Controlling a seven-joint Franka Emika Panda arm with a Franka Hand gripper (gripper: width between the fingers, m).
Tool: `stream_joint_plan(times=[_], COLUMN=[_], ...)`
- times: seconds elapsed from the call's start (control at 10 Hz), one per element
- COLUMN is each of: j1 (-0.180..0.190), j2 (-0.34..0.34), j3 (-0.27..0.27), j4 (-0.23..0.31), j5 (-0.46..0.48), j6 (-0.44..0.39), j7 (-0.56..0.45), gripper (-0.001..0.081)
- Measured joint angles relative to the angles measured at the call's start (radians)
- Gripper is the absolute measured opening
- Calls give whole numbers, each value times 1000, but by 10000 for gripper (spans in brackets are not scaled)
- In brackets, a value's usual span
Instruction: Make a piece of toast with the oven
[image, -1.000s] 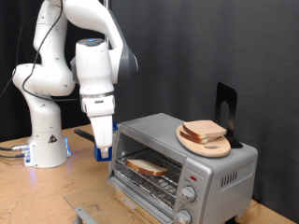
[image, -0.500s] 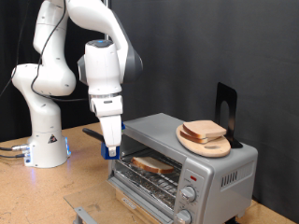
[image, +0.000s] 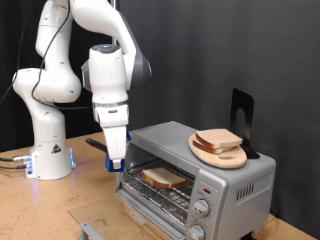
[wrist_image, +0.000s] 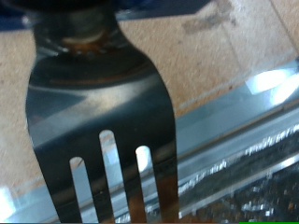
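Note:
The silver oven (image: 235, 185) stands at the exterior view's right with its glass door (image: 150, 207) folded down. One piece of toast (image: 163, 177) lies on the wire rack inside. My gripper (image: 113, 163) hangs just outside the oven's open mouth, on the exterior view's left of it. It is shut on a black slotted spatula (wrist_image: 103, 112), whose blade fills the wrist view above the wooden table and the shiny door edge (wrist_image: 243, 121). The spatula blade carries nothing.
A round wooden board (image: 222, 152) with other bread slices (image: 218, 139) sits on the oven's roof, beside a black stand (image: 241, 118). The robot base (image: 48, 150) rises at the exterior view's left. The grey metal piece (image: 88, 229) at the front is the oven door's handle.
The arm first swung towards the oven's mouth, then drew back slightly to the exterior view's left. The toast stays on the rack.

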Motion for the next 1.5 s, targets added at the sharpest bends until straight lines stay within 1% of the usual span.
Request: stream_joint_plan(times=[0.2,0.4,0.6,0.8,1.1,1.3,1.5], j1=[-30,-59,-70,-70,-56,-46,-32], j2=[0,2,3,3,-2,-5,-11], j3=[-23,-42,-66,-88,-121,-122,-112], j4=[-6,-11,-14,-14,-1,-1,-3], j5=[-28,-39,-39,-22,24,49,61], j6=[-31,-40,-47,-60,-118,-119,-116], j7=[-26,-57,-92,-119,-151,-148,-125], gripper=[474,474,474,473,471,471,471])
